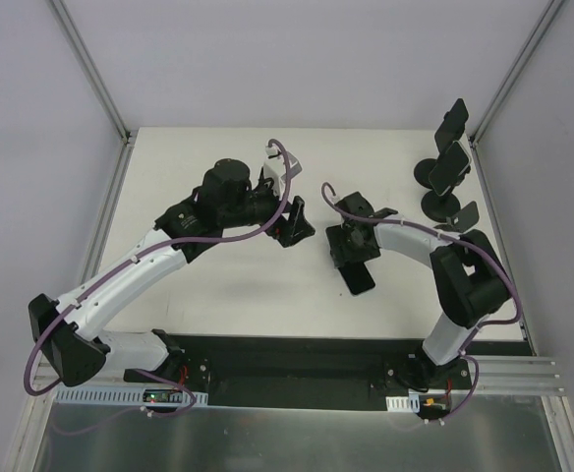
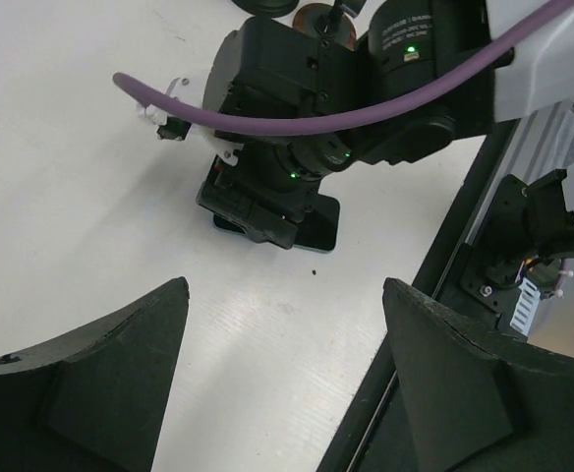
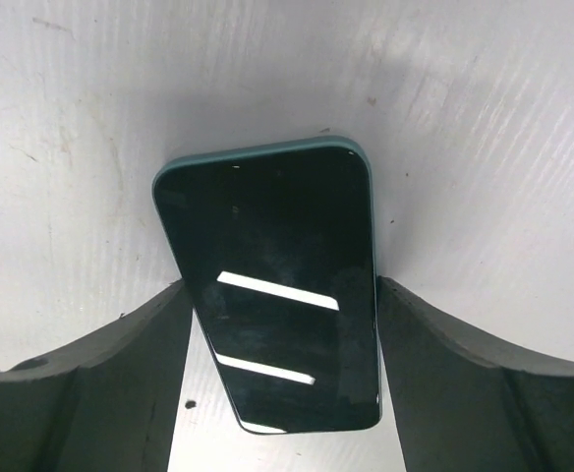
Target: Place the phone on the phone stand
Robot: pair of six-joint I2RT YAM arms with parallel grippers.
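Observation:
The phone [image 3: 277,295], dark-screened in a teal case, lies flat on the white table [image 1: 218,285] near the middle; it also shows in the top view [image 1: 359,278]. My right gripper [image 3: 282,285] points down over it, with a fingertip touching each long edge. In the top view my right gripper [image 1: 350,246] covers the phone's far end. The phone stands [image 1: 446,169], black with round bases, are at the back right. My left gripper [image 1: 292,222] hovers open and empty to the left of the right gripper. The left wrist view shows a corner of the phone [image 2: 318,222] under the right gripper.
Several black stands [image 1: 454,120] cluster by the right wall, one low one [image 1: 460,215] nearest my right arm. Purple cables loop over both arms. A black rail [image 1: 297,359] runs along the table's near edge.

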